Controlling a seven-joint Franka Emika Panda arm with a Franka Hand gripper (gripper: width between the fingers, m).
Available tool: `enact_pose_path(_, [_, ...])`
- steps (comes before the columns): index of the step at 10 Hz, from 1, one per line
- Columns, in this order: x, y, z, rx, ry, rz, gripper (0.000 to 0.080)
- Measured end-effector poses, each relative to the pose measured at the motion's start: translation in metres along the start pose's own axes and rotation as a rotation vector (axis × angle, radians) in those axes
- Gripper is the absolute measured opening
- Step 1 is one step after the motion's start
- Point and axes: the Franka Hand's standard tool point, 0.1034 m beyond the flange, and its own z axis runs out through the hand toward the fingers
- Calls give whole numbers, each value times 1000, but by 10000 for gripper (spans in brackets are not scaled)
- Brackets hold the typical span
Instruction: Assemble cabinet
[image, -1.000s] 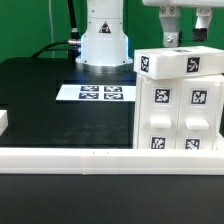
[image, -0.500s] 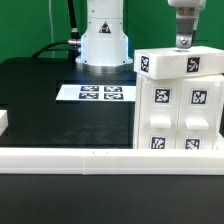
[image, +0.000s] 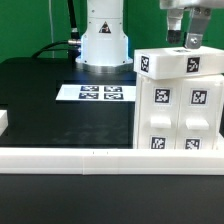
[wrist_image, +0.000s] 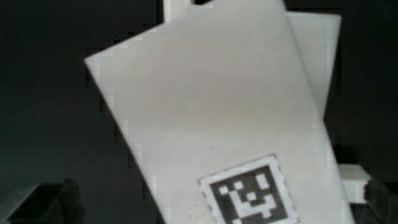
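Note:
The cabinet (image: 178, 100) is a large white box with black-and-white tags on its front and top, standing upright at the exterior view's right. Tagged drawer blocks (image: 160, 110) sit in its front. My gripper (image: 183, 40) hangs just above the cabinet's top back edge, open and empty, its fingers (image: 194, 41) apart. In the wrist view the cabinet's white top (wrist_image: 205, 110) with one tag fills the middle of the picture. My gripper (wrist_image: 214, 205) has a dark finger at each side of it, wide apart and clear of the faces.
The marker board (image: 100, 93) lies flat on the black table in front of the arm's white base (image: 103, 40). A long white border rail (image: 90, 156) runs along the table's front edge. A small white piece (image: 3, 122) shows at the left edge.
The gripper has turned about its vertical axis above the cabinet: half a second ago the fingers stood edge-on as one, now both show side by side. The cabinet has not moved.

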Motion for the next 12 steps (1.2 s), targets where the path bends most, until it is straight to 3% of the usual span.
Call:
enact_pose_path(4, [-8, -2, 5, 8, -35, -243, 797])
enact_pose_path(10, [-8, -7, 17, 27, -38, -232, 797])
enact_pose_path(12, [-9, -7, 18, 28, -38, -229, 555])
